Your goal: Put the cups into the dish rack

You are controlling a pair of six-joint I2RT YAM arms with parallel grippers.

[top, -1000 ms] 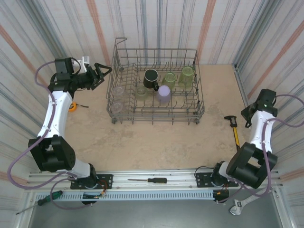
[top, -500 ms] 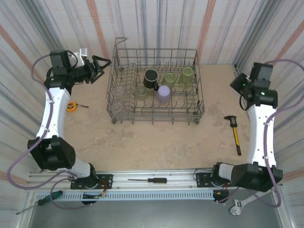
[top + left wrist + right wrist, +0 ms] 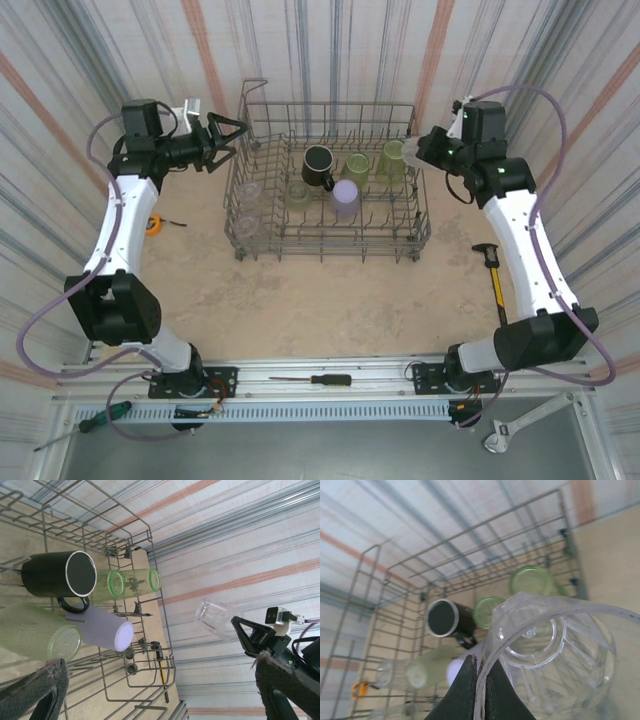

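**Right gripper holds clear cup at rack's far right corner, not yet placed**

Right gripper (image 3: 481, 675) is clenched on the rim wall of a clear cup (image 3: 555, 645), thin wall pinched between the two fingers. The cup's long axis runs forward from the gripper, with the mouth at the fingers and the base pointing away, tilted rather than upright.

The dish rack (image 3: 330, 104) lies ahead of and below the gripper. The cup hangs above the rack's right wall and touches no wire as far as I can tell.

Beyond the cup's base, inside the rack:
- two olive-green tumblers (image 3: 530, 580) closest
- black mug (image 3: 442, 618) further in
- lavender cup (image 3: 345, 198) near the middle
- more clear cups at the far side from this gripper

Judgement: the next move is down and inward into the rack, and the mouth likely needs turning downward over the tines.

Left gripper (image 3: 236, 138) is spread wide and empty, just outside the rack's opposite far corner. It points across at the cup and is well apart from it, so the right arm is the nearer one.

The rack sits on the table (image 3: 300, 300).
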